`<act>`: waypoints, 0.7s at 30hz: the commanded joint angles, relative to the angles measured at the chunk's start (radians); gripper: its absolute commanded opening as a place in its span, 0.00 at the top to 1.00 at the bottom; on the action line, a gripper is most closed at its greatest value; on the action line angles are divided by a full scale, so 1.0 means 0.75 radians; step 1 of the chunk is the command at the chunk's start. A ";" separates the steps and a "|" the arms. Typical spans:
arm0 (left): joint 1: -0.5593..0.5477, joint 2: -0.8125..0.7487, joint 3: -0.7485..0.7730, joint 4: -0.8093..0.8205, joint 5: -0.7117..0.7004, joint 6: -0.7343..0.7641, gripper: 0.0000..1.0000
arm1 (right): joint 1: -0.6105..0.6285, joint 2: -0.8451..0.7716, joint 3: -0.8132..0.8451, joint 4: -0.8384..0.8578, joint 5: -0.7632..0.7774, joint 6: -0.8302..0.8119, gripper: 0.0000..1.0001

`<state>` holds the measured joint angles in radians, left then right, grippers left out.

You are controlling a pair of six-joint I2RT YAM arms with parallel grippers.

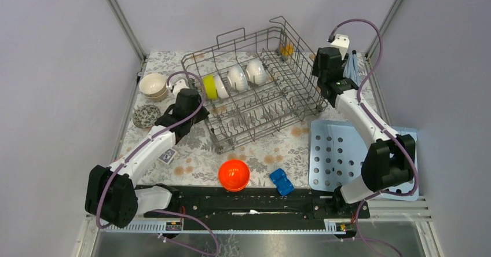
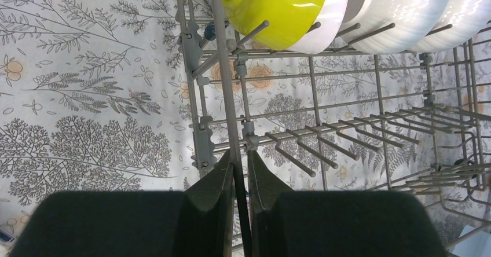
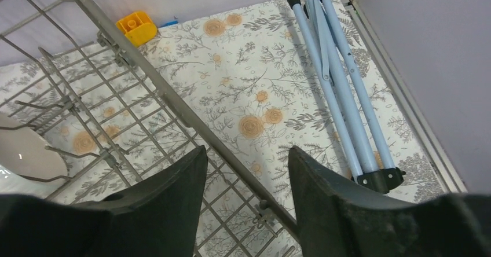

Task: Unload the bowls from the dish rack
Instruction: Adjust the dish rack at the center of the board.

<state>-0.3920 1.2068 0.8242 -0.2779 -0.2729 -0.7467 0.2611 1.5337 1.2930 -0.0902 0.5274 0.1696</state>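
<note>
Bowls, glossy, round, in wire dish rack

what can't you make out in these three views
Left gripper and right gripper: top view, fingertips at the rack hidden by their own wrists.
Green bowl and white bowls: left wrist view, cut off by the top edge.
Card by the left arm: top view, too small to read.

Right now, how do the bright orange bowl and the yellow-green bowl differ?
The bright orange round bowl sits on the floral tablecloth, outside the grey wire dish rack. The yellow-green round bowl stands on edge between the rack's tines, against a white bowl. Both are small and round.
</note>
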 commanded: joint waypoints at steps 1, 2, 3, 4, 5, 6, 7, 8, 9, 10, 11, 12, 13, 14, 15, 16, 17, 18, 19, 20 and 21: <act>0.052 0.041 0.040 0.041 0.099 0.079 1.00 | -0.009 -0.043 -0.077 0.030 -0.057 0.086 0.45; 0.056 0.051 0.046 0.043 0.104 0.081 1.00 | -0.009 -0.049 -0.085 0.017 -0.059 0.099 0.50; 0.058 0.058 0.054 0.045 0.108 0.085 1.00 | -0.009 -0.056 -0.093 0.003 -0.056 0.114 0.55; 0.060 0.067 0.062 0.046 0.108 0.087 1.00 | -0.009 -0.067 -0.102 -0.003 -0.059 0.126 0.59; 0.061 0.075 0.070 0.042 0.107 0.087 1.00 | -0.009 -0.085 -0.114 -0.006 -0.066 0.140 0.62; 0.062 0.082 0.079 0.044 0.101 0.089 1.00 | -0.009 -0.104 -0.127 -0.011 -0.074 0.152 0.65; 0.064 0.092 0.086 0.047 0.100 0.089 1.00 | -0.010 -0.126 -0.140 -0.017 -0.082 0.167 0.67; 0.067 0.103 0.094 0.049 0.102 0.091 1.00 | -0.009 -0.144 -0.149 -0.026 -0.088 0.174 0.69; 0.068 0.112 0.103 0.049 0.101 0.094 1.00 | -0.009 -0.163 -0.157 -0.037 -0.091 0.180 0.71; 0.069 0.123 0.115 0.049 0.102 0.097 1.00 | -0.009 -0.183 -0.172 -0.047 -0.091 0.185 0.73; 0.070 0.136 0.126 0.046 0.101 0.101 1.00 | -0.009 -0.209 -0.184 -0.052 -0.095 0.191 0.74; 0.071 0.148 0.141 0.042 0.101 0.107 1.00 | -0.009 -0.227 -0.195 -0.057 -0.098 0.196 0.75; 0.073 0.162 0.156 0.036 0.099 0.118 1.00 | -0.009 -0.243 -0.204 -0.062 -0.100 0.202 0.76; 0.073 0.176 0.172 0.026 0.095 0.129 1.00 | -0.010 -0.257 -0.210 -0.069 -0.100 0.204 0.77; 0.074 0.192 0.186 0.017 0.090 0.138 1.00 | -0.009 -0.273 -0.219 -0.075 -0.104 0.208 0.77; 0.076 0.202 0.194 0.013 0.089 0.147 1.00 | -0.009 -0.290 -0.231 -0.078 -0.109 0.213 0.78; 0.079 0.209 0.200 0.010 0.092 0.153 1.00 | -0.009 -0.307 -0.243 -0.076 -0.116 0.218 0.78; 0.082 0.216 0.202 0.012 0.095 0.161 1.00 | -0.009 -0.325 -0.256 -0.072 -0.123 0.222 0.78; 0.086 0.220 0.202 0.013 0.102 0.165 1.00 | -0.009 -0.339 -0.263 -0.070 -0.127 0.225 0.78; 0.089 0.224 0.203 0.013 0.111 0.171 1.00 | -0.009 -0.354 -0.265 -0.070 -0.134 0.230 0.77; 0.089 0.227 0.204 0.013 0.121 0.177 1.00 | -0.007 -0.367 -0.263 -0.073 -0.139 0.234 0.76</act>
<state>-0.3241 1.3476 0.9493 -0.2974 -0.2390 -0.6701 0.2489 1.3090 1.1172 -0.0738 0.4656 0.3126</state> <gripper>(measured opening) 0.091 0.223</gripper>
